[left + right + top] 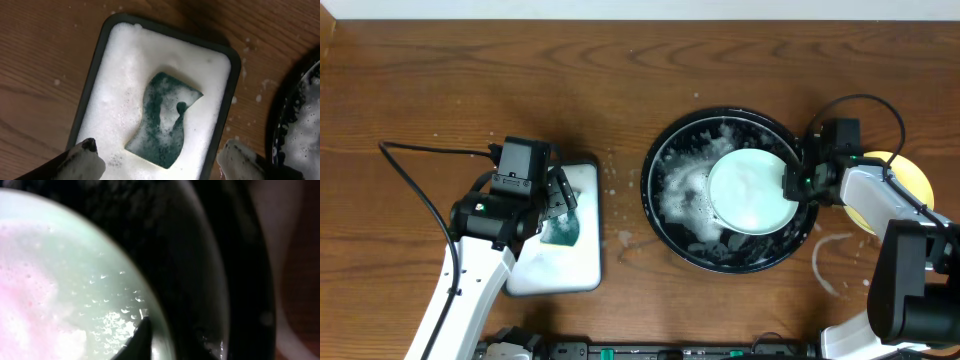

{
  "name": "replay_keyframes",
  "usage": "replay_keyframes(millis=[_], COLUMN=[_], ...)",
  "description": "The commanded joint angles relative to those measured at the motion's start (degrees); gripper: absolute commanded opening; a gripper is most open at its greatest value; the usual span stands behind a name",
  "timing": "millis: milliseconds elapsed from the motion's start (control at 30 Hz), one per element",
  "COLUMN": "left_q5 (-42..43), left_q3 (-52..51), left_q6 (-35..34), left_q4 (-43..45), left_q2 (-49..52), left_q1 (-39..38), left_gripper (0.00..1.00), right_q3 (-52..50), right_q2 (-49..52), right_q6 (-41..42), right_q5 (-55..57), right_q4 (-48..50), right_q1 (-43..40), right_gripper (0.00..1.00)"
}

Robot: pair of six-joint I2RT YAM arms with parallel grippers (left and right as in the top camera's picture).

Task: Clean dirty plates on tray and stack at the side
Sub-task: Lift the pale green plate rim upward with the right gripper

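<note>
Right claw [797, 184] pinches the mint plate [748, 190] by its right rim inside the black tray [668, 136]. Left claw [560, 200] hangs wide open above the green sponge [162, 122]; wood desk [620, 70] spreads behind both.

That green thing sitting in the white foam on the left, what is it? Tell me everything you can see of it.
It is a teal-green sponge with a wavy, S-curved outline and a rough-looking top patched with white suds. It lies flat near the middle of a white, dark-rimmed rectangular tray filled with foam, which surrounds it on all sides. The left gripper hangs open above it, with one finger out to each side, neither touching it.
</note>
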Motion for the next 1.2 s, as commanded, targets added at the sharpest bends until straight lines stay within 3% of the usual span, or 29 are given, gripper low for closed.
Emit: replay_keyframes(millis=[0, 267, 567, 1167], left_q5=[-0.70, -0.70, -0.70, -0.72], left_q3=[1.60, 1.60, 1.60, 1.60], left_q6=[0.35, 0.35, 0.35, 0.35], left_q4=[-0.15, -0.15, -0.15, -0.17], left_q2=[-0.13, -0.13, -0.13, -0.13], left_q1=[0.28, 0.28, 0.28, 0.28], left_gripper=[0.82, 0.82, 0.82, 0.82], right_q3=[0.20, 0.85, 0.90, 0.90], right_q2=[1.44, -0.94, -14.95, -35.58], right_q6=[-0.11, -0.09, 2.14, 2.60], right_q5=[-1.62, -1.60, 4.48, 54.69], right_q4=[-0.09, -1.86, -3.87, -7.45], right_q1=[-0.11, 0.37, 7.15, 33.31], right_gripper=[0.01, 0.01, 0.01, 0.01])
